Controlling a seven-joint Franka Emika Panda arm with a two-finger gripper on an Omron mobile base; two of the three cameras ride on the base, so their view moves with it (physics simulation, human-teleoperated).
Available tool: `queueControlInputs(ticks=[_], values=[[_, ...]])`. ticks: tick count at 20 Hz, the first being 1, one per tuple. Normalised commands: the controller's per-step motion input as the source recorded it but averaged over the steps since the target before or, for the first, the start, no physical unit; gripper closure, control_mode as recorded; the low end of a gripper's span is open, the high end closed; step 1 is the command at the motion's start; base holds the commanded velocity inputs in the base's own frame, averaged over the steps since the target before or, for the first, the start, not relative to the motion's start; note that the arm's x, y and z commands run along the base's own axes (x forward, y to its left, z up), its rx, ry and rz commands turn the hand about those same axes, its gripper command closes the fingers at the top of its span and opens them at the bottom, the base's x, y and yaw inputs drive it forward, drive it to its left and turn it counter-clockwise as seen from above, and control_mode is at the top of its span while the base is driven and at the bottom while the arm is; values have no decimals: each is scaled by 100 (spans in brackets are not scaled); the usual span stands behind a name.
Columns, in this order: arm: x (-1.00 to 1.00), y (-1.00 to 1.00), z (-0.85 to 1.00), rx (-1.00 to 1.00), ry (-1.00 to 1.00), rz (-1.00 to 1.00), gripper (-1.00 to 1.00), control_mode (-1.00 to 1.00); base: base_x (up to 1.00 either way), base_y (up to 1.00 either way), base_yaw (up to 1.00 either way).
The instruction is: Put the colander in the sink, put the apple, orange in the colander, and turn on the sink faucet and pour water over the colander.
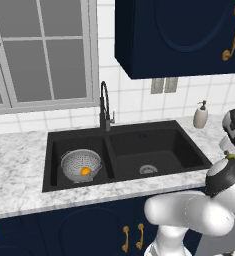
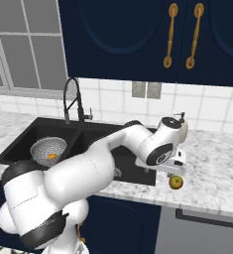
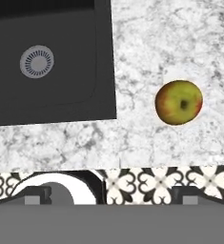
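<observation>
The colander (image 1: 81, 165) sits in the sink's (image 1: 184, 145) left basin, ready for rinsing, with the orange (image 1: 85, 171) inside. The tool (image 2: 174, 172) hangs open above the apple (image 3: 178, 102), which lies on the worktop (image 3: 147, 57) at the sink's three o'clock, seemingly poised to pick it up.

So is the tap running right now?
Off. No stream falls from the sink faucet into the sink; the colander holds just the orange.
</observation>
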Motion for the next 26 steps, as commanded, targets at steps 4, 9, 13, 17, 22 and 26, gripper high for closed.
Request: queueControlInputs(ticks=[4, 9, 13, 17, 22, 26], values=[[27, -56, -24, 0, 3, -9, -100, -100, 0, 0, 0], [20, -34, -41, 0, 1, -17, -100, -100, 0, 0, 0], [30, -17, -38, 0, 5, -16, -100, -100, 0, 0, 0], [34, -13, -30, 0, 8, -8, -100, -100, 0, 0, 0], [31, -22, -32, 0, 12, -4, -100, -100, 0, 0, 0], [28, -23, -30, 0, 8, -1, -100, -100, 0, 0, 0]])
